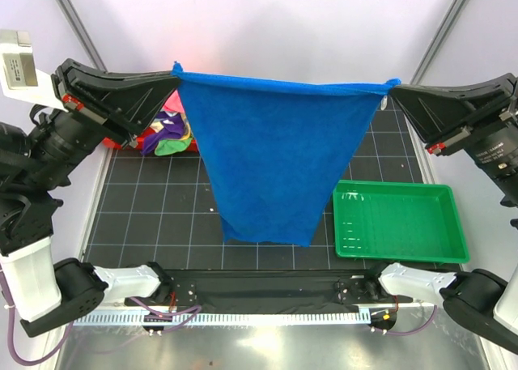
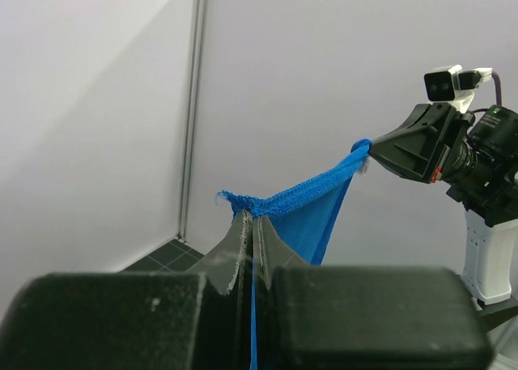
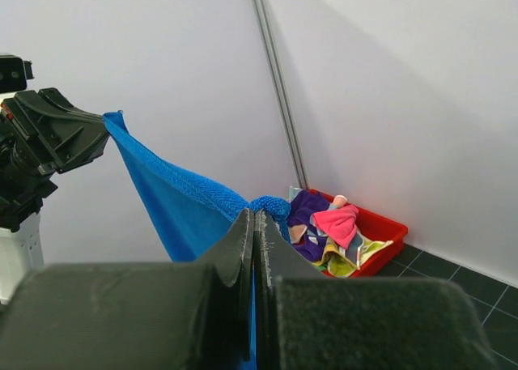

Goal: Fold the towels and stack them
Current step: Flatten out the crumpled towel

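Note:
A royal blue towel [image 1: 267, 159] hangs stretched in the air between my two grippers, its lower edge dangling near the table's front. My left gripper [image 1: 176, 72] is shut on the towel's left top corner [image 2: 243, 202]. At the right, my right gripper [image 1: 390, 87] is shut on the other top corner [image 3: 271, 206]. Each wrist view shows the taut top hem running to the opposite arm. More towels [image 3: 336, 232], purple, pink and yellow-teal, lie crumpled in a red tray [image 3: 387, 224], partly hidden behind the blue towel in the top view [image 1: 171, 133].
An empty green tray [image 1: 399, 222] sits on the dark gridded mat at the right front. The red tray [image 1: 147, 139] stands at the back left by the wall. Both arm bases [image 1: 267, 293] line the near edge.

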Robot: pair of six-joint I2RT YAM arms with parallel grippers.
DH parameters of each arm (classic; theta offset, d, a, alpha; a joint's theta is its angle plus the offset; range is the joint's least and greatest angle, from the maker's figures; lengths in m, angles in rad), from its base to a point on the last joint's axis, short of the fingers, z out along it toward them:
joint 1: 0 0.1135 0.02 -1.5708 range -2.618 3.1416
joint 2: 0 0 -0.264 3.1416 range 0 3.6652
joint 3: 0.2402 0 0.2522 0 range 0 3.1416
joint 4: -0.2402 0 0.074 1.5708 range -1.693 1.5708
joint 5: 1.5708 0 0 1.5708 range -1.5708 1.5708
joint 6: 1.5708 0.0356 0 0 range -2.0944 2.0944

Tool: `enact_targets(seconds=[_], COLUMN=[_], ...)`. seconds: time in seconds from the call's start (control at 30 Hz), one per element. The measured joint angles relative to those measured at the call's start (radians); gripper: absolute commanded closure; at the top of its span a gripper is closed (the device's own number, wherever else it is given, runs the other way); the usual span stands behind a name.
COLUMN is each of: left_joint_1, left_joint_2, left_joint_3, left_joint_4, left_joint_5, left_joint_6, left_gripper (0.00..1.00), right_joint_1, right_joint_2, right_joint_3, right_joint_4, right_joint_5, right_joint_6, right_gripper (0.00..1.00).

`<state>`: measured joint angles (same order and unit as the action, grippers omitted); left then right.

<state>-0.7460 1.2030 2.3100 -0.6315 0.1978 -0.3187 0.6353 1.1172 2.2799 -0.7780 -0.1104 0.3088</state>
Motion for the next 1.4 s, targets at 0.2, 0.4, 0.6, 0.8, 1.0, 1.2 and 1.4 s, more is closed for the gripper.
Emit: enact_targets(seconds=[0.2,0.4,0.6,0.8,1.0,1.2,1.4], left_joint_1=[-0.001,-0.001,0.053,0.264,0.372,0.476,0.509], left_joint_2=[-0.010,-0.003,0.069,0.218,0.400,0.563,0.703], left_joint_3=[-0.011,-0.062,-0.104,-0.197,-0.325,-0.338,-0.329], left_joint_4=[0.010,0.020,0.079,0.211,0.306,0.422,0.510], left_joint_5=[0.008,-0.067,-0.156,-0.091,-0.019,0.042,0.080], left_joint_6=[-0.014,0.009,0.042,-0.019,-0.090,-0.151,-0.179], left_gripper=[1.00,1.00,1.00,1.00,1.00,1.00,1.00], right_joint_1=[0.000,0.000,0.000,-0.066,-0.248,-0.414,-0.448], right_joint_2=[-0.014,-0.012,0.076,0.264,0.456,0.660,0.869], right_joint_3=[-0.017,-0.091,-0.141,-0.150,-0.211,-0.248,-0.184], right_joint_4=[0.019,0.039,0.080,0.143,0.216,0.315,0.358], right_joint_5=[-0.016,0.045,0.160,0.216,0.146,0.053,0.006], right_joint_6=[0.004,-0.023,-0.083,-0.139,-0.118,-0.046,-0.006], right_gripper=[0.99,0.99,0.99,0.99,0.99,0.99,0.99])
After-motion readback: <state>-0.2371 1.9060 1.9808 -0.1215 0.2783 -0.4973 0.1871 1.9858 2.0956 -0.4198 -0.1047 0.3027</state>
